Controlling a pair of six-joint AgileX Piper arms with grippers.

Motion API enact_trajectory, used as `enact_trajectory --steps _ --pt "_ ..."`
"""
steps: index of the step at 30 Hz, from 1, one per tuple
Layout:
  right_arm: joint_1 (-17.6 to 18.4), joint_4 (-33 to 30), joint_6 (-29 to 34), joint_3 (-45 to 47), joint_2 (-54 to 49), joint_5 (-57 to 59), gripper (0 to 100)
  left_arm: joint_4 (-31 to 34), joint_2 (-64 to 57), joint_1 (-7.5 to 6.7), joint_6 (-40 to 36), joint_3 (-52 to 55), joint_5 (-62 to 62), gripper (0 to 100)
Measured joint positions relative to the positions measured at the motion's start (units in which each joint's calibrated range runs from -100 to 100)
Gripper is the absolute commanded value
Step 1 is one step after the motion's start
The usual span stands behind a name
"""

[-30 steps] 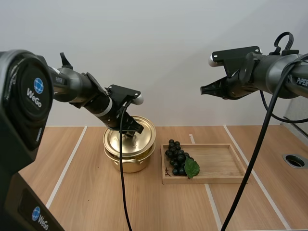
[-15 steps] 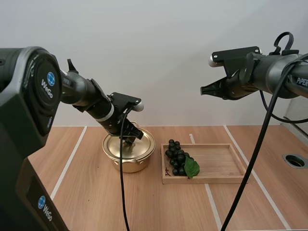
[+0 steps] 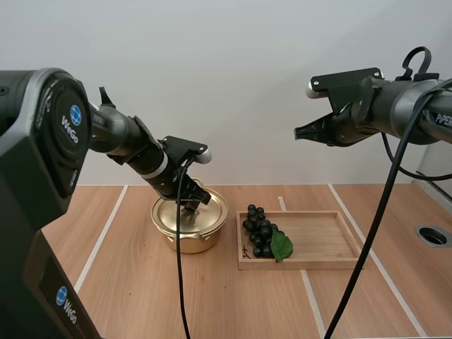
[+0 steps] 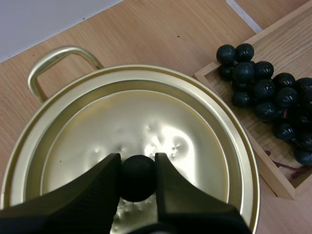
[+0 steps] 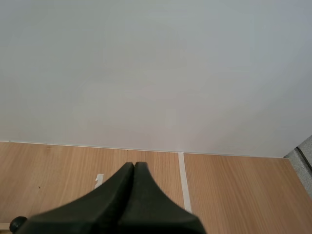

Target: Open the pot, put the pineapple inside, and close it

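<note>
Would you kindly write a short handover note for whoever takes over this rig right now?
Left tool: shut on the knob of the lid, which sits on the pot.
Right tool: shut on nothing, raised high above the table.
Things: the pot stands beside the wooden tray. The fruit here is a bunch of grapes, lying at the tray's end nearest the pot.
Done: knob gripped.
Left: let go of the knob, move the left arm away.
</note>
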Motion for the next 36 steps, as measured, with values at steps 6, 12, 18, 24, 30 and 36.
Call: enact_trajectory --steps 6,12,18,24,30,36 --pt "0.0 0.0 -0.2 0.0 0.0 0.0 0 0.4 0.4 0.0 0.0 0.0 1.0 100" --pt "0.0 0.0 -0.3 0.0 0.0 0.0 0 0.8 0.4 0.0 0.1 -0.1 0.6 100" --pt "0.0 0.0 -0.3 0.0 0.0 0.0 0 2.2 -1.0 0.0 0.0 -1.3 0.3 100" --pt "0.0 0.0 -0.3 0.0 0.0 0.0 0 2.6 -9.6 0.0 -1.4 -7.2 0.6 100" --pt "0.0 0.0 -0.3 0.0 0.0 0.0 0 2.6 -21.0 0.0 -3.9 -16.1 1.7 84" --pt "0.0 0.0 -0.4 0.0 -0.6 0.0 0 2.6 -31.9 0.0 -5.3 -22.3 2.3 2"
